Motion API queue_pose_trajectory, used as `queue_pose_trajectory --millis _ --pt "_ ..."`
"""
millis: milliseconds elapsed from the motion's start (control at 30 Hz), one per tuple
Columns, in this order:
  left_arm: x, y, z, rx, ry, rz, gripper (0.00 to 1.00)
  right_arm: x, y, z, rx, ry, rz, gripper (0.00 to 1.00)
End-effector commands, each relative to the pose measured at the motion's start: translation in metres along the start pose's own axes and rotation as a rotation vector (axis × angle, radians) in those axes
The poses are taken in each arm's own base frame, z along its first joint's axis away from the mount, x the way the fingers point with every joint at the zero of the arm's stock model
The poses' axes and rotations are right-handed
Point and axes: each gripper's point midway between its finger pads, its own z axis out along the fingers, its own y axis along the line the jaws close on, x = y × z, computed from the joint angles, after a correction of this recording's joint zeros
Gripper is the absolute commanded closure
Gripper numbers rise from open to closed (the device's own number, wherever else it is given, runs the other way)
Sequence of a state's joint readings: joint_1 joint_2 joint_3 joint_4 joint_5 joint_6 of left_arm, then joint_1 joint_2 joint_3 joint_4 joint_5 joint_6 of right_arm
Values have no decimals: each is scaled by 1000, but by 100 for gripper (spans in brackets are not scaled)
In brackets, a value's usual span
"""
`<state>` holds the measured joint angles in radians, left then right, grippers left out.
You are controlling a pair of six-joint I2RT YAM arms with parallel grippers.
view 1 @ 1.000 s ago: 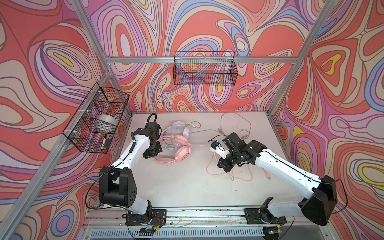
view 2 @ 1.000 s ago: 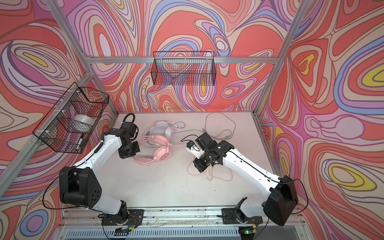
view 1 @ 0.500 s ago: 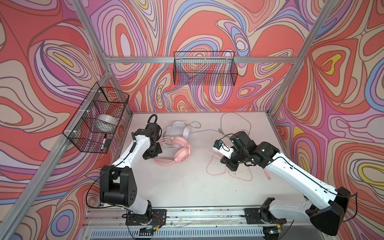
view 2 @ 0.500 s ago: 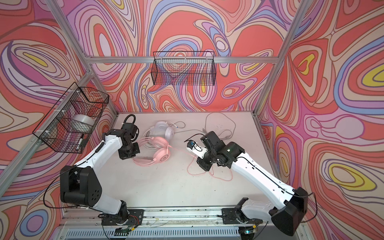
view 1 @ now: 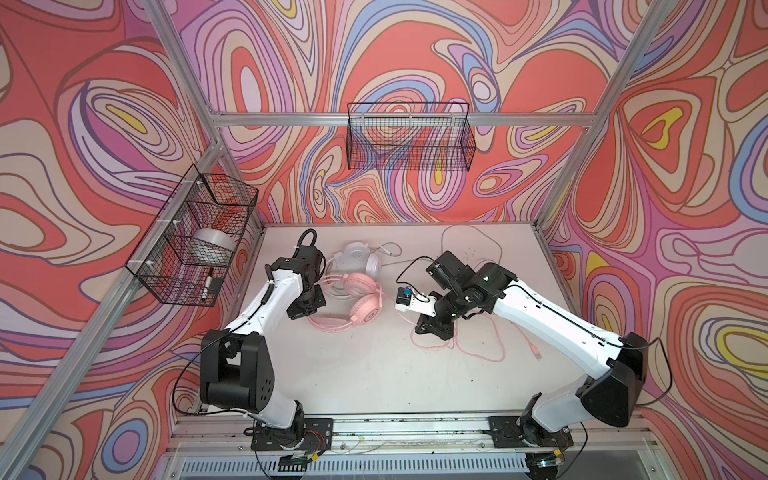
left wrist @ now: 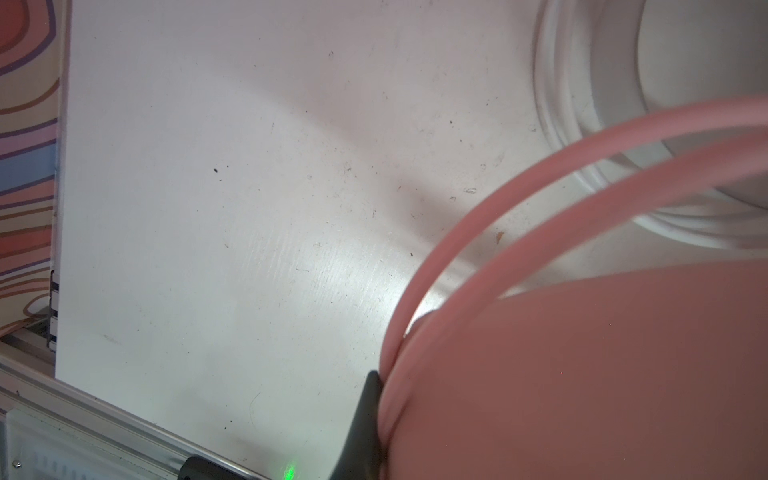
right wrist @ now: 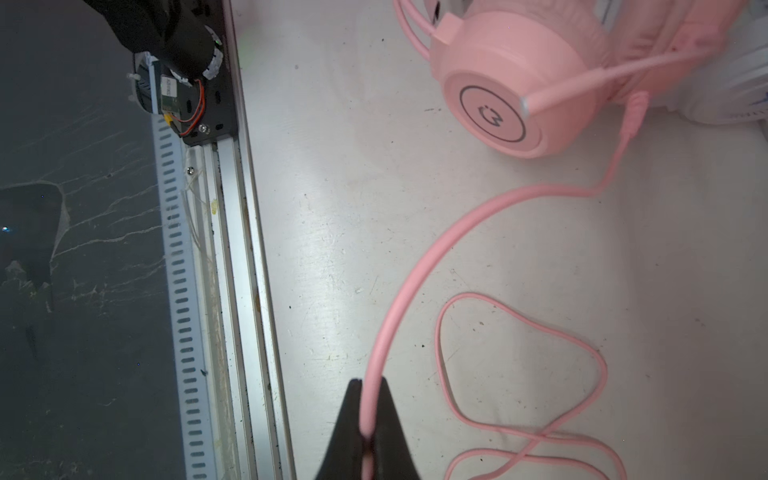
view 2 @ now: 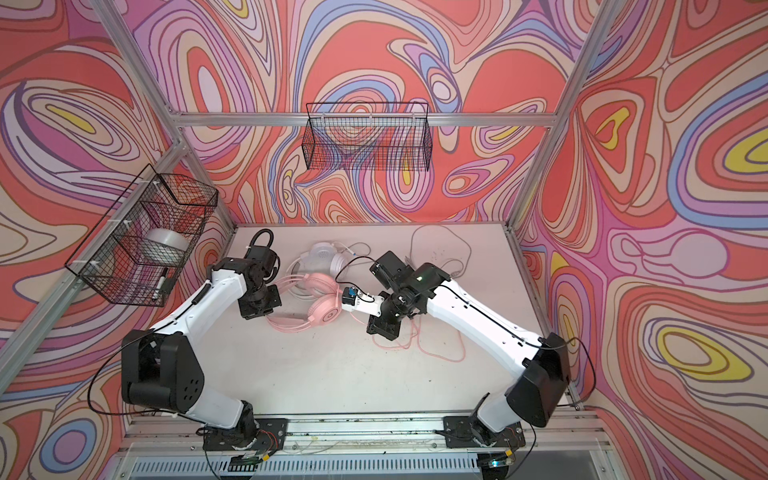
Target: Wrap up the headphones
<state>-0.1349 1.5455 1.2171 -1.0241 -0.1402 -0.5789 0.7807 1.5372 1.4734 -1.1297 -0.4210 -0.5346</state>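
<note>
The pink headset [view 1: 360,300] lies mid-frame on the counter [view 1: 365,374], overlapping the white headset [view 1: 356,258] — the left end effector [left wrist: 384,415] is clamped on its headband. Just right of the earcups in both top views, the right end effector [right wrist: 368,415] pinches the pink cord [right wrist: 419,257].

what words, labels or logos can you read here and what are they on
No word reads clearly.
Pink headphones: a ringed swirl logo on the ear cup, perhaps a "G", no lettering.
White headphones: a blue mark, cut off at the picture's edge.
Small label beside the metal rail: too blurred to read.
</note>
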Motion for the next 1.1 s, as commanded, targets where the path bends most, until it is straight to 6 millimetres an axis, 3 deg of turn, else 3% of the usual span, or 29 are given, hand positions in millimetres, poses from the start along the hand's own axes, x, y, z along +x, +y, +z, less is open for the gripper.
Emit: queue_pose_trajectory --millis 0,267,467,533,567,667,833,1067 --pt "-4 -9 -6 21 -10 -10 100 0 15 8 -88 43 -41 100" --pt "-11 -20 -13 55 -10 40 100 -21 22 22 -140 51 -75 100" --pt "-4 -31 -7 62 9 85 100 -44 1 28 -81 18 -30 100" --pt "-1 -33 -5 54 14 104 100 -53 -3 22 -75 1 -20 100" --pt "0 -33 -4 52 15 114 100 -53 -7 30 -84 18 -9 100" --pt "2 -36 -5 51 16 149 100 -59 -18 29 -43 -3 -30 100" --pt "4 -41 -11 58 -2 232 100 -58 -46 25 43 9 -32 100" --pt "15 -59 -16 138 -21 361 100 -45 -68 18 130 56 -107 100"
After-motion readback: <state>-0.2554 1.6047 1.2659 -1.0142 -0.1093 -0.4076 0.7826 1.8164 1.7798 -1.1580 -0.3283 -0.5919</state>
